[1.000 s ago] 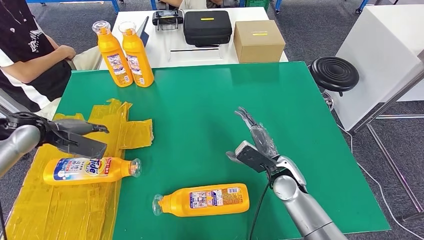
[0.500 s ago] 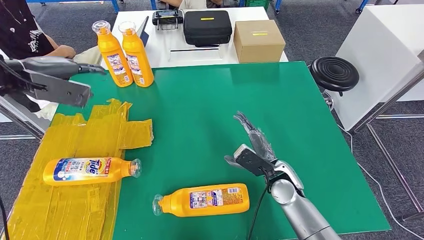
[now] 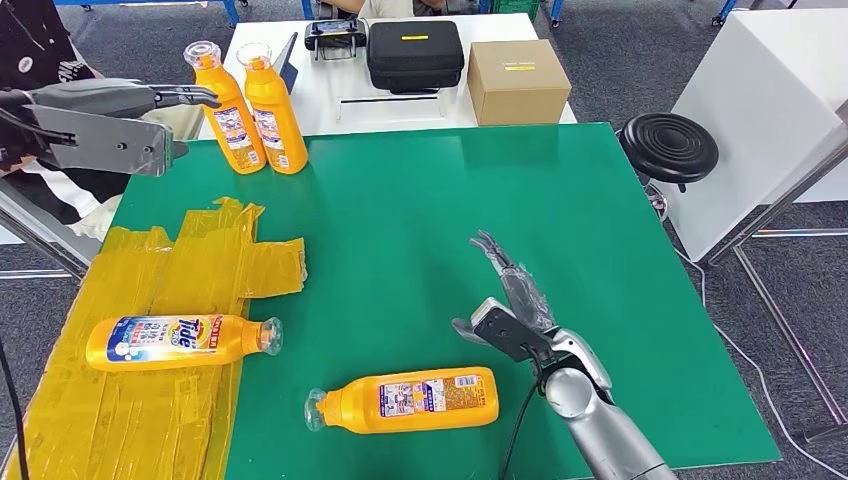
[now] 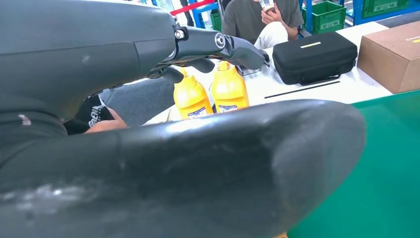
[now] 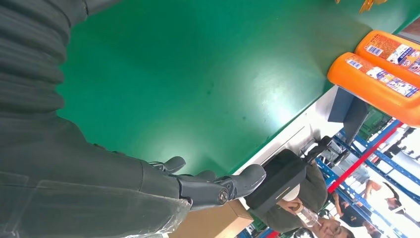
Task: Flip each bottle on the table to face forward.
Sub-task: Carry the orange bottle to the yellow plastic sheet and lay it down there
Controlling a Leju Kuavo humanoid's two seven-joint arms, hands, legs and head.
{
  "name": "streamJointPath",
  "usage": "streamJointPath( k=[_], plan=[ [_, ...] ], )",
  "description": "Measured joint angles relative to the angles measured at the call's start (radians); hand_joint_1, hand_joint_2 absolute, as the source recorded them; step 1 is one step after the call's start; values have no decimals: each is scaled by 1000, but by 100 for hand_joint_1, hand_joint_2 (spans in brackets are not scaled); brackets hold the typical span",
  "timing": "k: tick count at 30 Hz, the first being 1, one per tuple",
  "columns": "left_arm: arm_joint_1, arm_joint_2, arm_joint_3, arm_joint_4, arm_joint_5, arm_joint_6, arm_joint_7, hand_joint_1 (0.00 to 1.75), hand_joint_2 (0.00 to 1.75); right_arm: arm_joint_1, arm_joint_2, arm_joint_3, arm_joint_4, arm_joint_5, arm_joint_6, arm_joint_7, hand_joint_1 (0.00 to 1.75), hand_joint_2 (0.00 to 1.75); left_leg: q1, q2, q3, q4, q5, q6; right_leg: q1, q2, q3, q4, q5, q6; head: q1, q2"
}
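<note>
Two orange bottles stand upright at the far left of the green table; the left wrist view shows them too. Another orange bottle lies on its side on yellow tape sheets, its cap pointing right. A further orange bottle lies near the front edge, cap to the left. My left hand is raised and open, fingers stretched toward the standing pair, holding nothing. My right hand hovers open over the table, just right of the near lying bottle.
Wrinkled yellow tape sheets cover the table's left side. A white table behind holds a black case and a cardboard box. A person sits at the far left. A black stool stands at the right.
My left hand rose from just above the lying bottle on the tape to the far left, level with the standing bottles. My right hand barely shifted.
</note>
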Motion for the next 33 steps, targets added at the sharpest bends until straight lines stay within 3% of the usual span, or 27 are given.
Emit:
streamJointPath(
  k=[4,8,12,16,19,25,33],
  plan=[
    [6,-4,4,0,17,21,7,0,175,1,0,0,-2,8,-2,0,0,175,0,0,0,0,0,0,0,0,0,0,0,0,0,0],
    [105,-28,74,1,65,200,12,0,175,9,7,8,-14,84,-1,11,0,175,-1,0,1,0,0,0,0,0,1,0,0,0,0,0],
    [316,-88,158,5,-20,384,-92,0,175,0,9,60,-31,152,40,14,0,175,-1,3,2,0,0,0,-1,2,1,0,0,0,0,0],
    [518,-172,222,18,-76,444,-164,0,175,-25,2,144,-70,161,91,2,0,175,-1,3,2,0,0,0,-1,2,1,0,0,0,0,0],
    [610,-251,275,66,-72,452,-198,0,175,-51,-7,221,-119,162,143,6,0,175,-1,3,1,0,0,0,-1,2,0,-1,0,0,0,0],
    [677,-396,387,210,-70,467,-234,0,175,-119,-19,361,-184,18,239,4,0,175,-1,1,0,0,0,0,-1,1,0,-1,0,0,0,0],
    [714,-463,490,280,-83,468,-251,0,175,-159,-34,441,-183,-87,312,-22,0,175,-1,1,0,0,0,0,0,1,0,0,0,0,0,0]
  ],
)
